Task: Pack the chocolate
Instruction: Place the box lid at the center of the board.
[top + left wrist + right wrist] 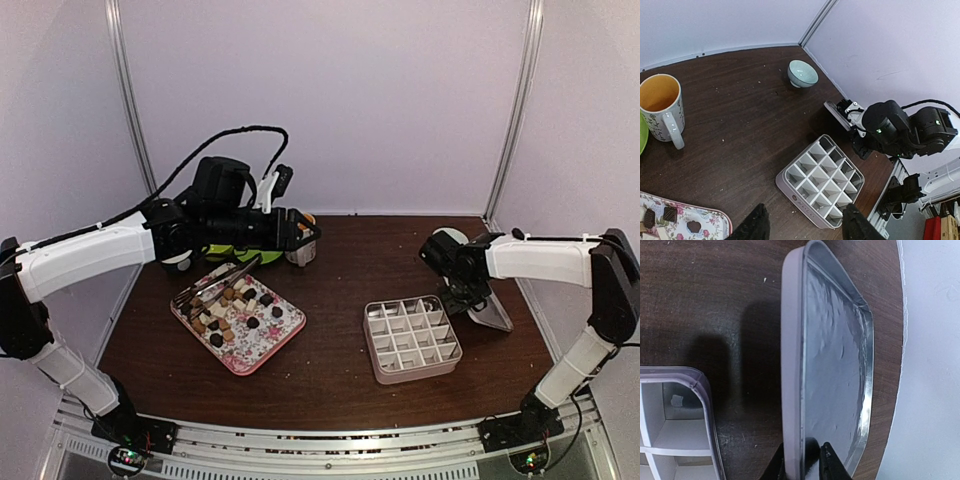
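Right gripper [807, 461] pinches the lid [835, 355] by its rim, tilted aside so the divided box [411, 338] lies open; left gripper [805, 227] hangs released, empty; chocolate [228, 296] waits on tray [243, 368]

walls [330, 100]: plain pale lilac | table [330, 390]: dark brown wood | corner posts [515, 110]: silver metal | light: even

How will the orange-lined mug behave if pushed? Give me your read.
The mug stands upright on the table, so a low push would probably slide it rather than topple it. It is taller than wide, so a push near the rim might tip it. It looks ceramic and empty: likely stiff and breakable.
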`<control>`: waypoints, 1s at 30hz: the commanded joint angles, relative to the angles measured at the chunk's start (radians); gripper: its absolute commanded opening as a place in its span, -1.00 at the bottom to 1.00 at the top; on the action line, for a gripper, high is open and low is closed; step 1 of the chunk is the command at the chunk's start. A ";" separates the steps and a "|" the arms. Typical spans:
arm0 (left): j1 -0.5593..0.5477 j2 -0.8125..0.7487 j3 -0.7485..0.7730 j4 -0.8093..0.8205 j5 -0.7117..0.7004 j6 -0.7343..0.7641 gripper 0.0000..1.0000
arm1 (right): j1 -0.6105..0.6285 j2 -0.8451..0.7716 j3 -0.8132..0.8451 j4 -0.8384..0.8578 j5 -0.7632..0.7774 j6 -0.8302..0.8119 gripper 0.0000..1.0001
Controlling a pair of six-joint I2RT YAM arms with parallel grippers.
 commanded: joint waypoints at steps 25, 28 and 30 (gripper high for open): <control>-0.004 -0.017 -0.011 -0.038 -0.035 0.038 0.03 | 0.027 -0.022 -0.136 0.189 -0.416 0.048 -0.39; -0.004 -0.012 -0.016 -0.038 -0.034 0.036 0.04 | 0.030 -0.042 -0.148 0.226 -0.502 0.079 -0.37; -0.004 -0.002 -0.020 -0.040 -0.024 0.030 0.04 | 0.042 -0.051 -0.152 0.248 -0.548 0.099 -0.36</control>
